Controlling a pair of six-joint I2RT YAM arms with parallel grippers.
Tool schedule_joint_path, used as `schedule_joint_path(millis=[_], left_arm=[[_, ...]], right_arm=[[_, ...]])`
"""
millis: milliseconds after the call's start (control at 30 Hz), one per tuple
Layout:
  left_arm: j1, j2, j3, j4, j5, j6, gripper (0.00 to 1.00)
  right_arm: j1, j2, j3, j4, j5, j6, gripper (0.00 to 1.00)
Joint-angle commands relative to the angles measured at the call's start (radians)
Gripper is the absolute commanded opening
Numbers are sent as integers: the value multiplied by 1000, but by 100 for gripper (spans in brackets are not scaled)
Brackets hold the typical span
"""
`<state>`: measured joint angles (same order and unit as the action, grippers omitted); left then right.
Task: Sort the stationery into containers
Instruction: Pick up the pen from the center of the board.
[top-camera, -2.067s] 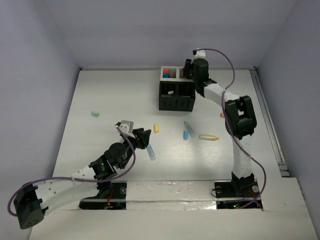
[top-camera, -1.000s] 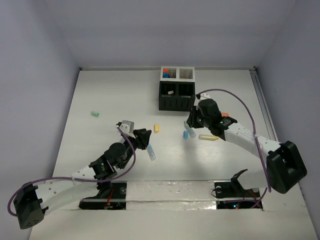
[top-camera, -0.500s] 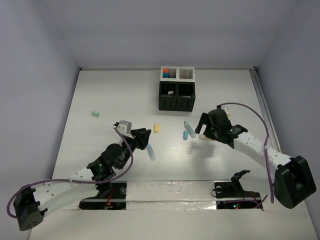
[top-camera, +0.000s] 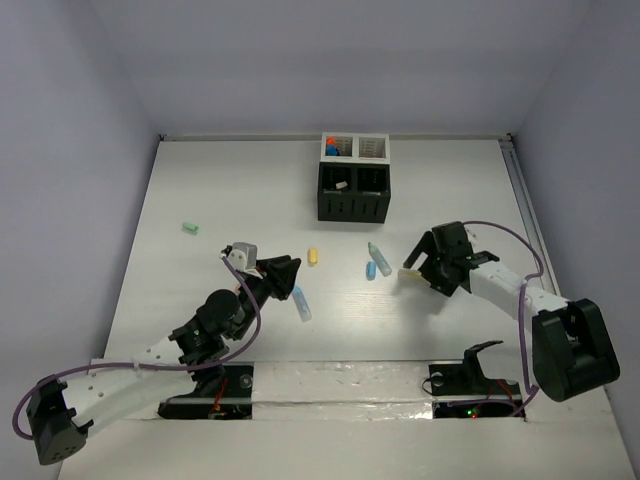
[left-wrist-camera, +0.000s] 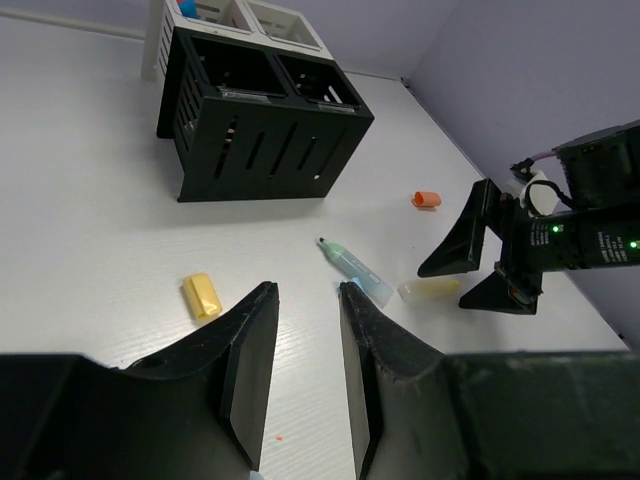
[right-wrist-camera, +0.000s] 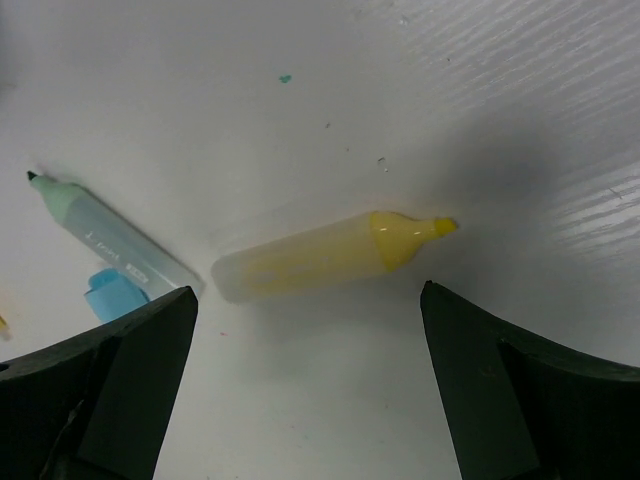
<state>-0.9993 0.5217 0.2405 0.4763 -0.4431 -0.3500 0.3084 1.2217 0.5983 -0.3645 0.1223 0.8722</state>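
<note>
Right, your right gripper (right-wrist-camera: 308, 295) hangs released, jaws wide, over the yellow highlighter (right-wrist-camera: 320, 255) lying on the table (right-wrist-camera: 300, 100) just toward 12 o'clock, its long axis 8-to-2, almost along the closing line, so I'd turn the wrist first.

- A robot test lab is shown.
- A plain white desk (top-camera: 230, 190) is boxed in on three sides by bare, pale purple walls (top-camera: 70, 150).
- Two robot arms are bolted at the near edge of the desk: the left arm (top-camera: 150, 352) and the right arm (top-camera: 500, 290).
- Purple cables (top-camera: 505, 228) are looped along the arms.
- A shiny taped strip (top-camera: 340, 385) is laid between the two arm bases.
</note>
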Motion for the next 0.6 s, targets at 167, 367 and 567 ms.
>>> schedule_joint_path(millis=[167,367,567], left_arm=[[2,-23,-10,30,6,-6,28],[2,-20,-9,24,-5,-3,28],[2,-32,-9,16,-16,0,28]], right_arm=[[-48,139,20,154,-23,19,97],[-48,234,110,119,-6,-59,87],[-48,262,150,35,-9,-156,83]])
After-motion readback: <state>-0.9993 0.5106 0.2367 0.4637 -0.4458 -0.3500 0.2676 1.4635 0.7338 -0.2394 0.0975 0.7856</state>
